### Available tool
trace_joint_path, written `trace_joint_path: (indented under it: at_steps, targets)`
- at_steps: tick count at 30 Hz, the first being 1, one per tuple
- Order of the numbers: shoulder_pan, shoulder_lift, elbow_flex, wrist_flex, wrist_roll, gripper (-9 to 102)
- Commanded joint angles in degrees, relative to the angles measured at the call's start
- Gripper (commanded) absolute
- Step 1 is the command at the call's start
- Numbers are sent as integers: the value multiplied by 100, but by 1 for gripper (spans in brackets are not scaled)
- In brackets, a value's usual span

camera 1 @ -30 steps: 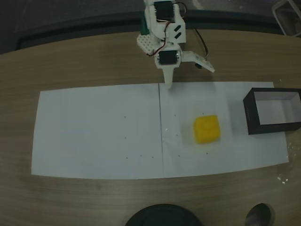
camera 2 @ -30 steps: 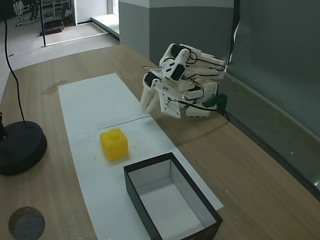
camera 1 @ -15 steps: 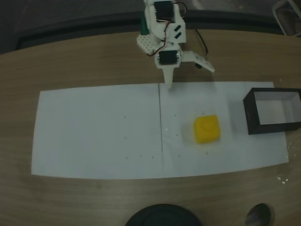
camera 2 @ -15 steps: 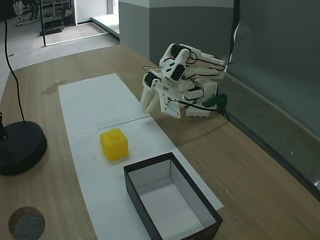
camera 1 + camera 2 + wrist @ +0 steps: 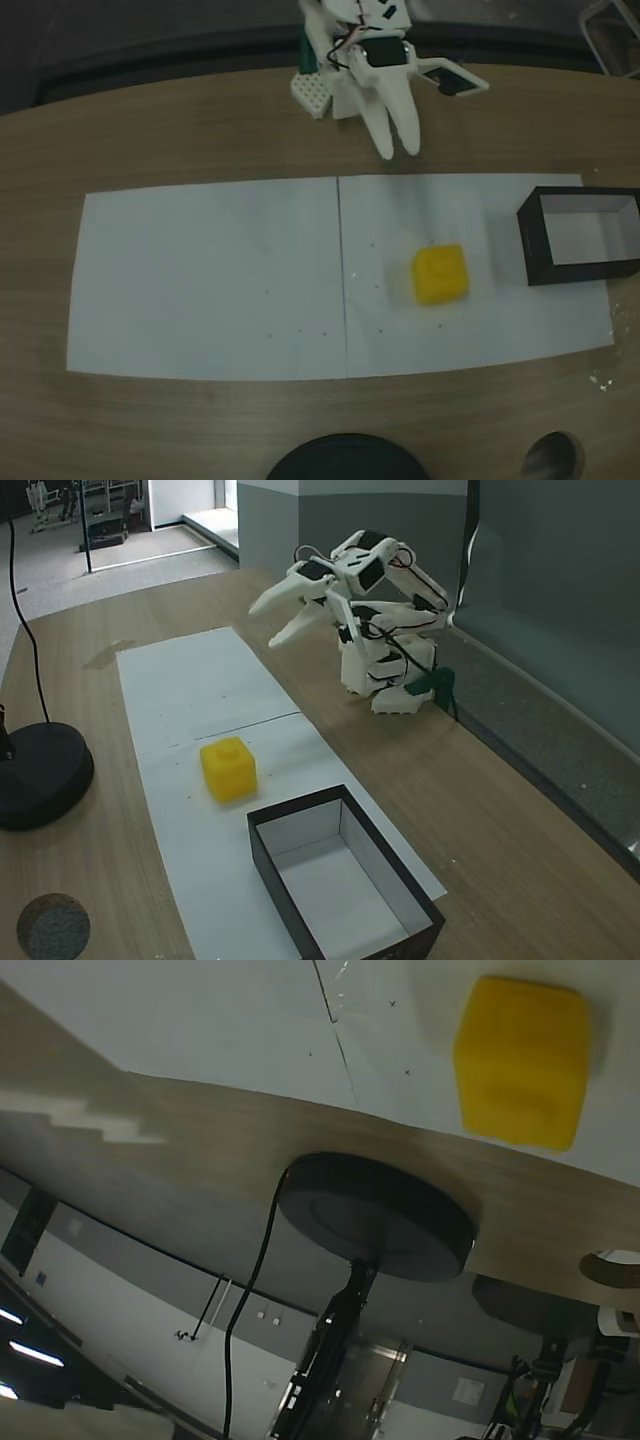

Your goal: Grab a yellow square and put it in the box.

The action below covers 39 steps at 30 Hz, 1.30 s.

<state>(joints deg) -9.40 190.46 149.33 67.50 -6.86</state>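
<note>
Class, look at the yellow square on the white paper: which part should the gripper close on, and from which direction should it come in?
Grip the yellow square across two opposite flat side faces, coming down from above. It sits upright on the paper with free space all round, apart from the box, and its small raised top makes the sides the likelier hold. The gripper hangs raised above the table, its fingers about half open.

We see a small arm [image 5: 375,610] built of white plastic parts with black servo blocks set into its joints. Thin red and black wires loop between the segments beside the servos, and a dark cable runs down behind the base. The white base [image 5: 385,685] carries a green clamp [image 5: 432,683] on its side. The jaws are two long, tapering white fingers [image 5: 390,125]. A black rectangular part sits in a white frame beside the wrist [image 5: 452,79].
</note>
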Motion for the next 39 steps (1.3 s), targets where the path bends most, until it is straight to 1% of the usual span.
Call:
trace_joint_path:
  at_steps: [1,4,8,11,13,15,19,23,27,31,39]
  targets:
    - [-35,-1477,-1195,404,211,35]
    - [-123,-3041,-2162,615,457,37]
    - [-668,-4913,-3393,712,1028,37]
    - [-1204,-6249,-4280,1204,1090,37]
    - [-1354,-7084,-4808,1556,1125,37]
    - [-1371,-7805,-5309,1793,1134,38]
    - [-1354,-9044,-6337,1942,1116,38]
    - [-1345,-10160,-7383,2303,1107,38]
    - [-1248,-11136,-7963,2408,1134,38]
    - [-1037,-11725,-8279,2408,1143,38]
    - [-879,-11962,-8323,2355,1107,37]
